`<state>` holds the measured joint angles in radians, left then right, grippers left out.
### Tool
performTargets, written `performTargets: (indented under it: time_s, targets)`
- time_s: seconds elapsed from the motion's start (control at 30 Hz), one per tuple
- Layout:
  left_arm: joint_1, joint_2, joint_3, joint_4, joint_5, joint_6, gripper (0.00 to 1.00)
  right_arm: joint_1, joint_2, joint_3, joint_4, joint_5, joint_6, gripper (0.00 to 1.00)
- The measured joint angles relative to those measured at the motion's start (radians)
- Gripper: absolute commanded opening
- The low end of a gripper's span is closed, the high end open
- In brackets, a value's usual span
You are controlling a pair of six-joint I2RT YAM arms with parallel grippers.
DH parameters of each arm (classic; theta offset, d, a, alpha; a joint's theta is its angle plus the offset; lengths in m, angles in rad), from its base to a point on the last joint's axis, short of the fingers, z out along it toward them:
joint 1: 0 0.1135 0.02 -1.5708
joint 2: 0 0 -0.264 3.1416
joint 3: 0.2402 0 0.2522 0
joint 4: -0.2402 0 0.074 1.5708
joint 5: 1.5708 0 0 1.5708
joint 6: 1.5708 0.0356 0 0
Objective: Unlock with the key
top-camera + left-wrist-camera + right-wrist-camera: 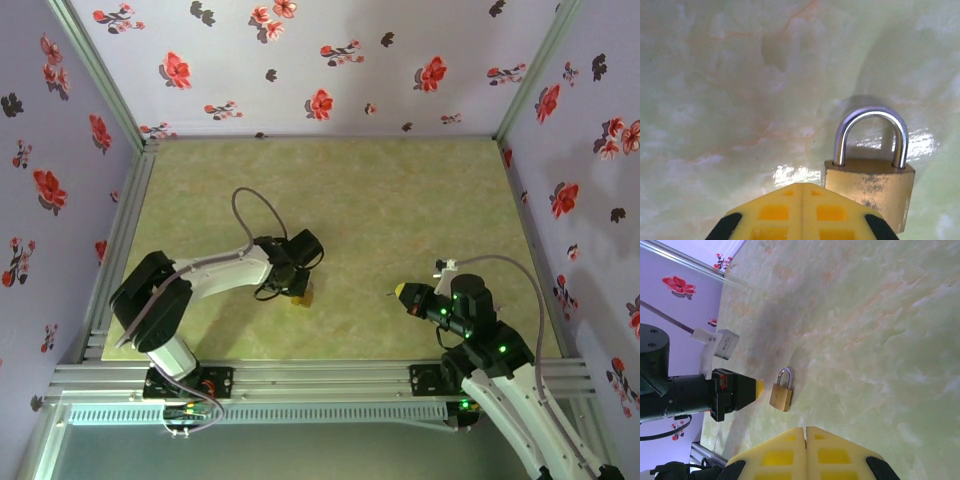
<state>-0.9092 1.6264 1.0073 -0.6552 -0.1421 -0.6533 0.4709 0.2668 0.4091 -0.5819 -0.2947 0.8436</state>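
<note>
Basically still early: padlock sits on the table with its shackle seated, your left end effector is pinched shut and empty beside it, and your right end effector, at the padlock's 3 o'clock from the top, is clamped on a dark sliver, probably the key.

On the marbled table, the left gripper pointed toward five o'clock; the right gripper stood at its three o'clock, well apart.
</note>
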Motion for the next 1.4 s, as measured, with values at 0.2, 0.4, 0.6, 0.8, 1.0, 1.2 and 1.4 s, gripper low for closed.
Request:
performTargets:
  time_s: [0.2, 0.4, 0.6, 0.8, 1.0, 1.2, 1.4]
  targets:
    - [0.0, -0.056, 0.009, 0.01, 0.049, -0.048, 0.44, 0.0, 0.019, -0.001, 0.001, 0.0, 0.006, 0.0]
    - [-0.018, 0.064, 0.226, -0.112, 0.047, -0.047, 0.46, 0.0, 0.02, -0.005, 0.002, 0.0, 0.006, 0.0]
    - [-0.071, 0.233, 0.361, -0.233, 0.029, -0.04, 0.45, 0.0, 0.02, -0.005, 0.002, -0.001, 0.006, 0.0]
    - [-0.094, 0.274, 0.37, -0.294, 0.02, -0.044, 0.46, 0.0, -0.001, -0.006, 0.0, -0.001, 0.006, 0.0]
    - [-0.094, 0.274, 0.348, -0.291, 0.014, -0.051, 0.45, 0.0, -0.019, -0.015, -0.004, 0.0, 0.006, 0.0]
    - [-0.094, 0.274, 0.342, -0.284, 0.014, -0.052, 0.45, 0.0, -0.02, -0.018, -0.016, 0.0, 0.006, 0.0]
    - [-0.094, 0.287, 0.322, -0.262, 0.015, -0.053, 0.45, 0.0, -0.021, -0.018, -0.016, 0.0, 0.006, 0.0]
